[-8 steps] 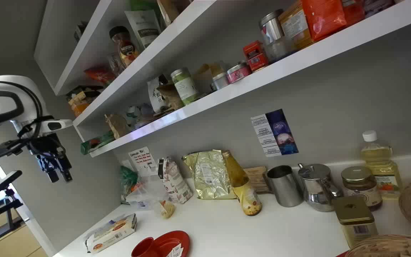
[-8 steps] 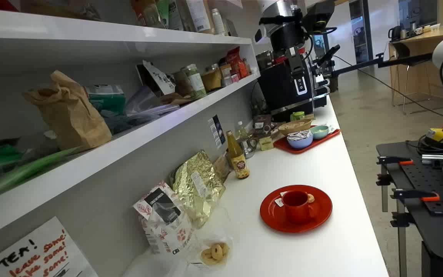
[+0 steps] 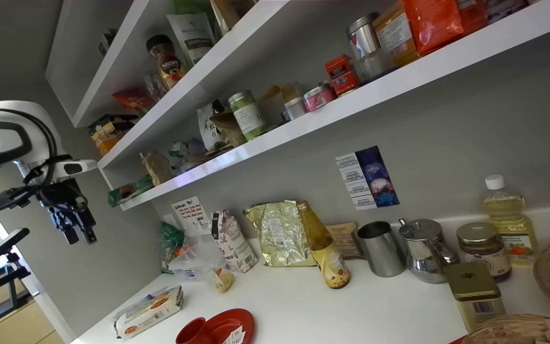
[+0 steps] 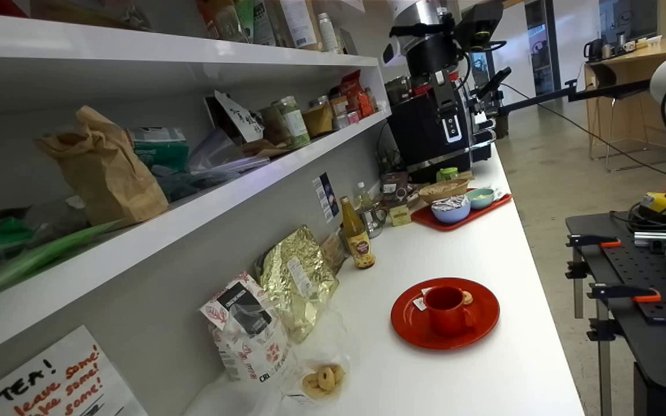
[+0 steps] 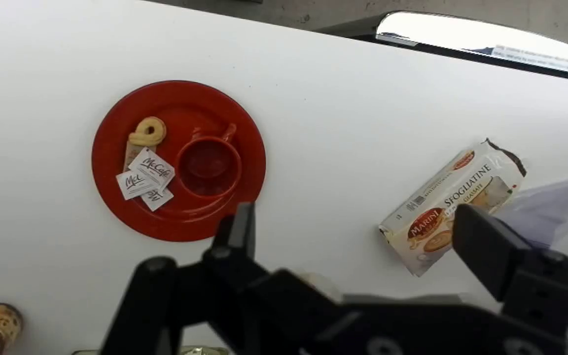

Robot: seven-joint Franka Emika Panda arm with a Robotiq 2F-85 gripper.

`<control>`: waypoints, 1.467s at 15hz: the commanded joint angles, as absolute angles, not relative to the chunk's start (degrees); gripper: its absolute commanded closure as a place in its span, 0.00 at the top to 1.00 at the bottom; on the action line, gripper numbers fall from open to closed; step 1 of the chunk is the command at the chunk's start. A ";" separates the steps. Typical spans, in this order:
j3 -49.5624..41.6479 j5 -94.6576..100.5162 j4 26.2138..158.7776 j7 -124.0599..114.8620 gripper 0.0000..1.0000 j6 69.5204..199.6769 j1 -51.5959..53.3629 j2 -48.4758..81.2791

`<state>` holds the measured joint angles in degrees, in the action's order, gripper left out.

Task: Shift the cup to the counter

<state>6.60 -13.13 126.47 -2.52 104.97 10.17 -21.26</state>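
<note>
The red cup (image 4: 447,316) stands upright on a red plate (image 4: 408,323) on the white counter (image 4: 391,381). The cup (image 3: 193,333) and plate (image 3: 244,319) are cut by the lower edge in an exterior view. In the wrist view the cup (image 5: 208,166) shows from above, its handle toward the upper right. Sachets (image 5: 151,170) and a ring cookie (image 5: 150,130) lie beside it on the plate. My gripper (image 5: 355,222) is open and empty, its fingers wide apart. In both exterior views the gripper (image 3: 81,237) (image 4: 452,136) hangs high above the counter, apart from the cup.
A Sfogliatine package (image 5: 454,207) lies on the counter near the plate. A yellow bottle (image 4: 359,234), a gold foil bag (image 4: 298,283) and a flour bag (image 4: 249,332) stand along the wall. White shelves (image 3: 303,124) jut out above. A red tray (image 4: 454,222) holds bowls.
</note>
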 commanded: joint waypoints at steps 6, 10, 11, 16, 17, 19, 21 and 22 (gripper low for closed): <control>7.31 -10.52 123.89 -6.56 1.00 107.46 6.96 -14.95; 8.04 -7.20 124.57 -13.02 1.00 113.95 5.63 -9.83; 8.05 -6.43 124.57 -14.83 1.00 115.20 5.52 -8.50; 7.71 -3.04 125.69 -23.62 1.00 119.97 5.84 -1.10; 7.61 -2.62 125.79 -25.16 1.00 120.22 6.08 0.01; 7.25 -1.84 126.71 -27.83 1.00 121.09 6.42 2.35; 6.88 -1.73 127.63 -30.03 1.00 121.25 6.67 4.12; 6.72 -1.63 128.51 -30.80 1.00 121.65 6.77 4.58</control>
<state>7.14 -2.92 127.42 -27.19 120.19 6.20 2.76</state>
